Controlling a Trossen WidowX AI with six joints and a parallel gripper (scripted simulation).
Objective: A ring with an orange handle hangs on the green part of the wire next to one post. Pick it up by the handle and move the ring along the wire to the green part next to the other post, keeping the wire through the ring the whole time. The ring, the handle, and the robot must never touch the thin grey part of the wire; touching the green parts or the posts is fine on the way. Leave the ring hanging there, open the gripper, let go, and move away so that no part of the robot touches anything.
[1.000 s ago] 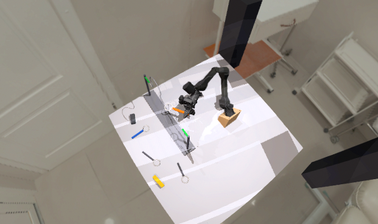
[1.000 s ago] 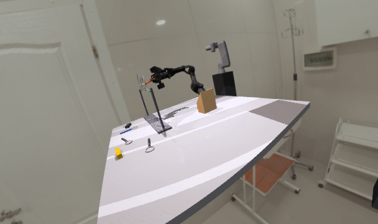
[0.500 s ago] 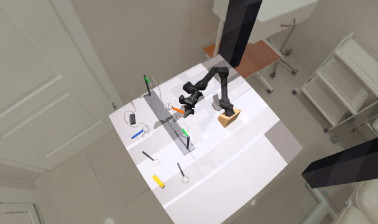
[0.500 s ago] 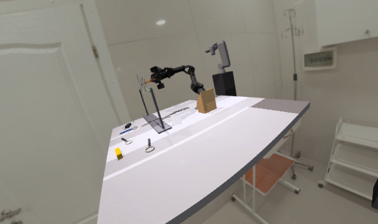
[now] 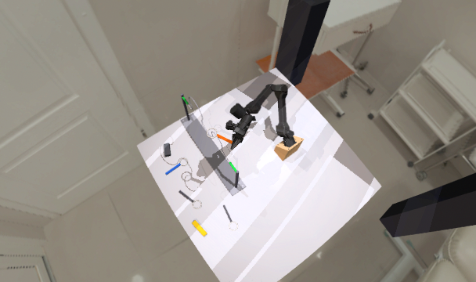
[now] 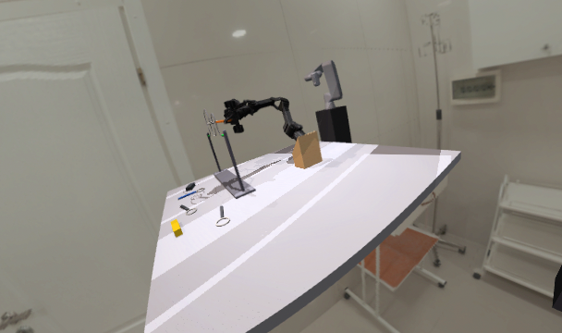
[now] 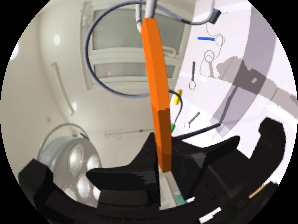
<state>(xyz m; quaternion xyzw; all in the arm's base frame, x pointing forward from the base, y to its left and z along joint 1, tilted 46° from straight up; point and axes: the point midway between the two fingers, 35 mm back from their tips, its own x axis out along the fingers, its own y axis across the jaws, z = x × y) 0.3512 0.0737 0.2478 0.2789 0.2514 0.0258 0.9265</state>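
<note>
My gripper [image 5: 232, 143] [image 6: 226, 121] [image 7: 156, 135] is shut on the orange handle [image 5: 223, 138] [image 6: 220, 121] [image 7: 156, 70] and holds it high above the base plate [image 5: 195, 131] [image 6: 249, 190]. The pale ring [image 7: 150, 7] at the handle's far end is near the middle of the looping grey wire [image 7: 88, 50], between the two posts. Whether ring and wire touch is too small to tell. One green part [image 5: 232, 167] [image 7: 172, 127] is by the near post [image 5: 236, 179] [image 6: 233, 162]; the other green part [image 5: 185, 100] is by the far post [image 5: 185, 111] [image 6: 213, 153].
Beyond the base plate lie a blue-handled ring [image 5: 173, 169] [image 6: 187, 195], a black block [image 5: 167, 150] [image 6: 190, 187], a yellow block [image 5: 199, 228] [image 6: 177, 228] and two dark-handled rings [image 5: 187, 197] [image 5: 227, 213]. The arm stands on a wooden block [image 5: 283, 153] [image 6: 309, 150].
</note>
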